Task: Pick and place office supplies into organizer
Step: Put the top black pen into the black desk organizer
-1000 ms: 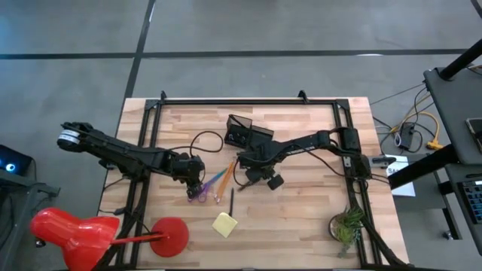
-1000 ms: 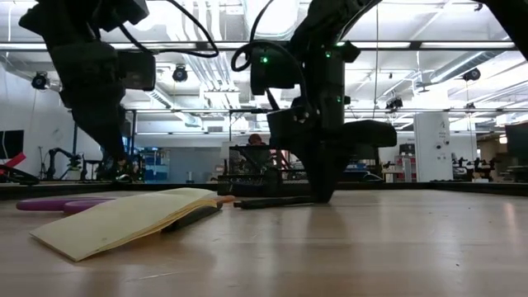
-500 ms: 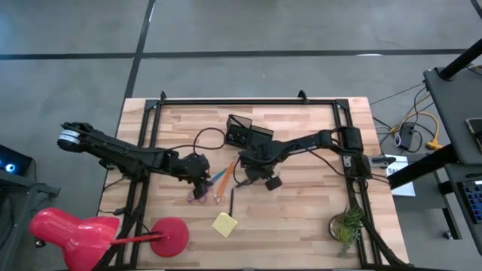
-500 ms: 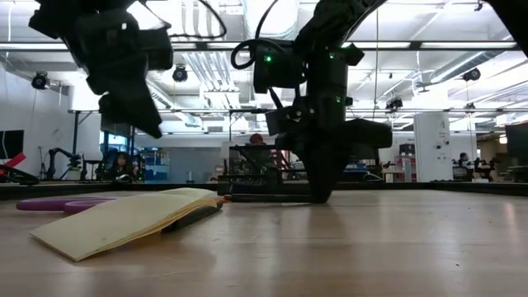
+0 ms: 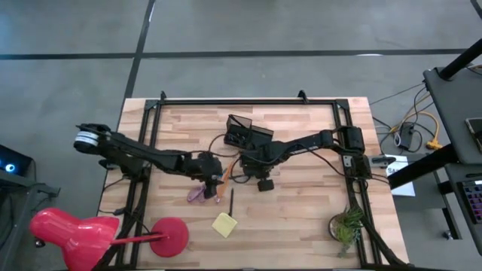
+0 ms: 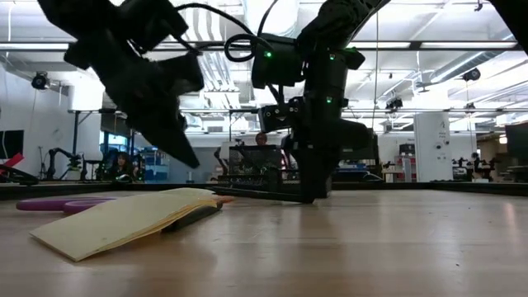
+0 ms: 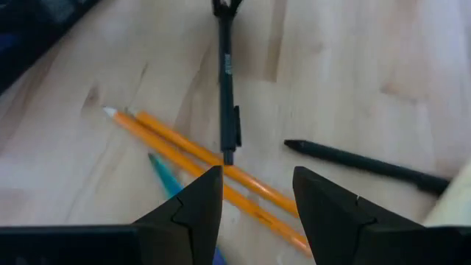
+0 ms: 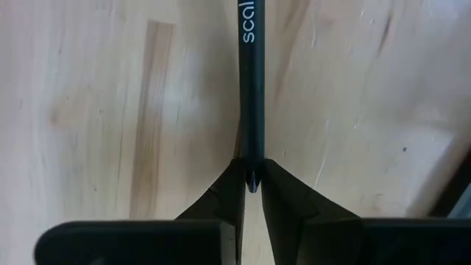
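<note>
Wooden table (image 8: 88, 110), black pen (image 8: 252, 81) reading "scal", nipped by right gripper (image 8: 252, 184) fingers

On the worktop (image 6: 346, 247) a yellow sticky-note pad (image 6: 124, 219) is seen near the left edge, w/ purple scissors (image 6: 54, 203) lying behind it. The right gripper (image 6: 313, 191) is lowered to the wood approx. at centre, closed on a black pen (image 6: 260, 195). The left gripper (image 6: 183, 153) is held above the pencils.
</note>
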